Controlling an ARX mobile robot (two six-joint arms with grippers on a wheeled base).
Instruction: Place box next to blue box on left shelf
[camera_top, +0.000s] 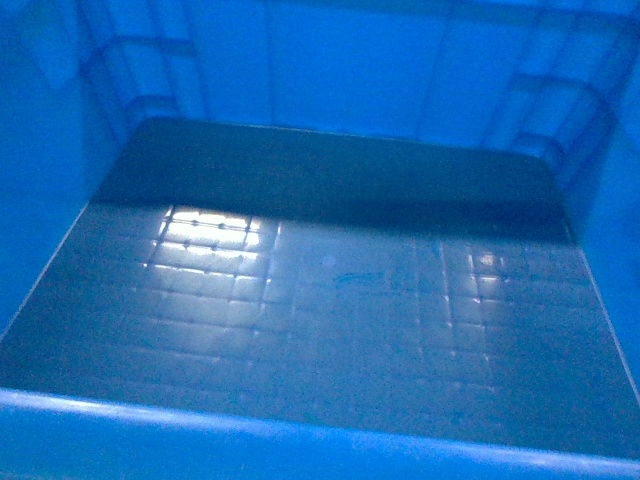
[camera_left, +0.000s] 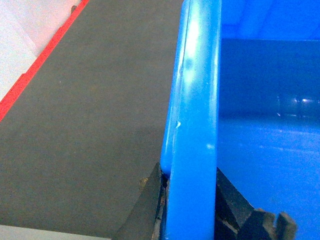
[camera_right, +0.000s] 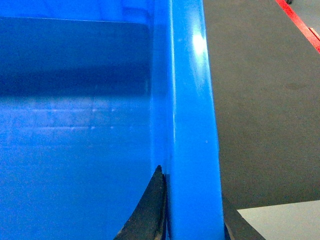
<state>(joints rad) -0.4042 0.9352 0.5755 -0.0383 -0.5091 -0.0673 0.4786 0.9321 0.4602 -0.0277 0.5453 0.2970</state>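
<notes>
From the head camera, the box (camera_top: 330, 300) fills the whole frame. We look down into it: a dark floor stamped with a grid, catching two patches of light, blue walls rising on every side and the near rim running across the bottom edge. Nothing lies inside, so we judge it light for its size. Neither gripper shows here, and no shelf or second blue box can be seen.

From the left wrist camera, the left gripper (camera_left: 192, 210) straddles the thick rim of the box's side wall, one dark finger (camera_left: 145, 210) outside against the wall and the other inside. The fingers are pinching the rim between them. Beyond the wall lies a dark grey floor (camera_left: 90, 115) with a red stripe (camera_left: 35, 65) along its far edge; whether the box is lifted off that floor or resting on something we cannot tell.

From the right wrist camera, the right gripper (camera_right: 192, 210) mirrors this on the opposite wall: one finger (camera_right: 150, 210) inside the box and the other just showing outside, clamped on the rim. The same grey floor and red stripe run alongside.

We judge the box stiff, moulded plastic, smooth and glossy, so it could slip under a weak pinch. The thick rim at the middle of each side wall is the sensible hold, and both arms must move together to keep it level.
</notes>
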